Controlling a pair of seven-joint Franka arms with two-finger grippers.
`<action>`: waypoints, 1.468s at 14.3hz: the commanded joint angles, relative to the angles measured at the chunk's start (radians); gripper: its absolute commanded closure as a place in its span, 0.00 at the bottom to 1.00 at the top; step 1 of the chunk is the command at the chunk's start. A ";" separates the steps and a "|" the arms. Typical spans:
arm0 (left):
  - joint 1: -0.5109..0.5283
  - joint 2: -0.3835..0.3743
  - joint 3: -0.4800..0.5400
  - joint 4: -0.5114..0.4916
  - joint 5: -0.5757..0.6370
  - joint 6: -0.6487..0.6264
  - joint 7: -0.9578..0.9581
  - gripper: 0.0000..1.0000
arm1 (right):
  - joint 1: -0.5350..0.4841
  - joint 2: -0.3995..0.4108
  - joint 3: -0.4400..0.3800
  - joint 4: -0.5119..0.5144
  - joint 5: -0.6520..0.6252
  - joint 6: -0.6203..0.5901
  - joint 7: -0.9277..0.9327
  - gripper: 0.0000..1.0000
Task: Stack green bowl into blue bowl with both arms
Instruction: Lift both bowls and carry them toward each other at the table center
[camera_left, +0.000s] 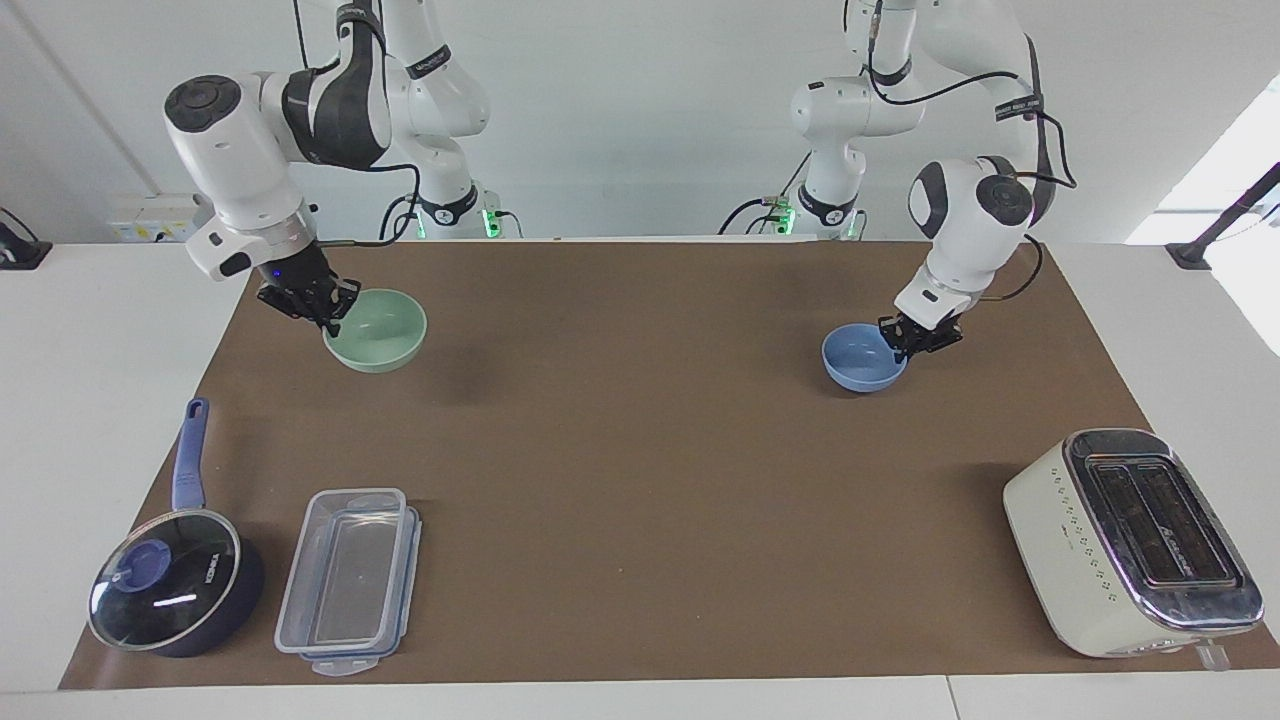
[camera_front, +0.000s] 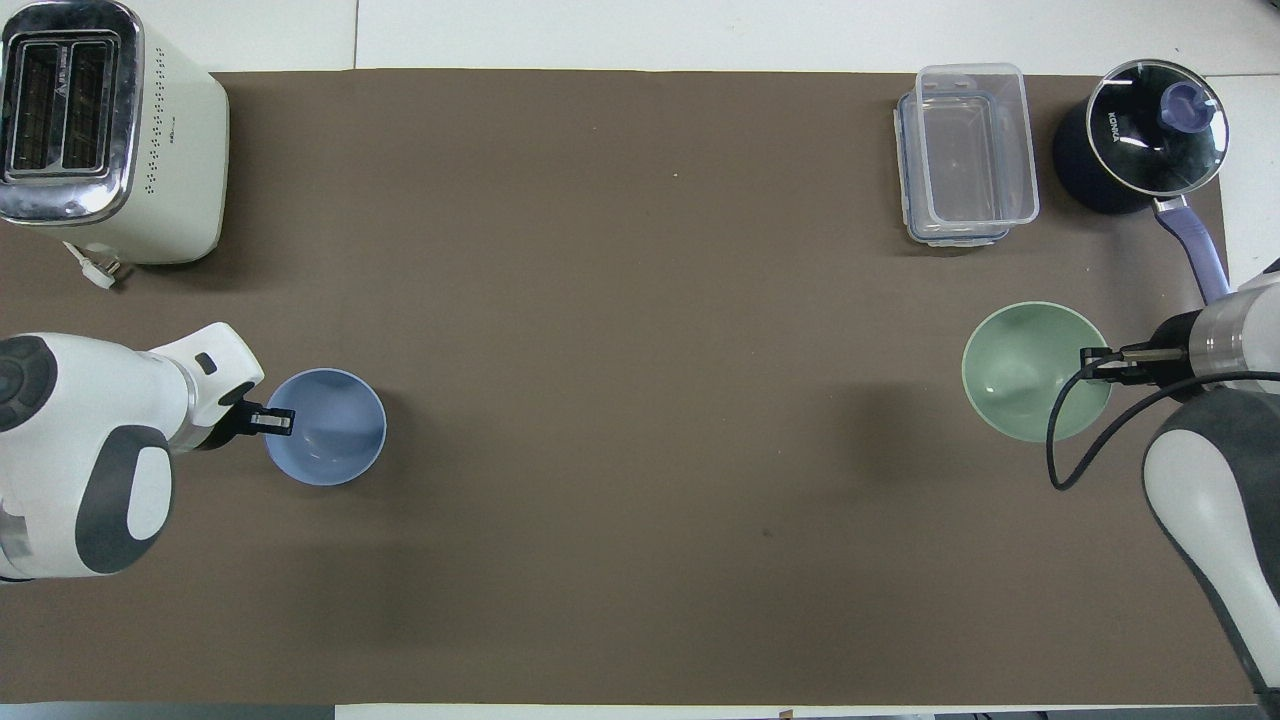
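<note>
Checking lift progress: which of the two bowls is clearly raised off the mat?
The green bowl, held by the right gripper; its shadow lies apart on the mat.

wall (camera_left: 650, 100): plain white | table (camera_left: 100, 330): white, under brown mat (camera_left: 640, 480) | bright daylight at left arm's end

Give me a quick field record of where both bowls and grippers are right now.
green bowl: lifted off the mat, shadow apart beneath it, at the right arm's end
right gripper: shut on green bowl, at its rim
blue bowl: at the left arm's end; resting or lifted cannot be told
left gripper: shut on blue bowl, at its rim
stacked: not yet, bowls far apart
mat: brown, with toaster, saucepan and clear container farther from the robots
</note>
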 joint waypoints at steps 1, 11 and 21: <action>-0.107 0.152 -0.004 0.355 -0.029 -0.288 -0.162 1.00 | 0.055 0.020 0.000 0.084 0.004 -0.068 0.087 1.00; -0.632 0.306 -0.004 0.362 -0.239 -0.055 -0.738 1.00 | 0.211 0.058 0.002 0.216 0.084 -0.191 0.247 1.00; -0.535 0.197 0.007 0.377 -0.236 -0.206 -0.652 0.00 | 0.296 0.028 0.002 0.136 0.115 -0.095 0.304 1.00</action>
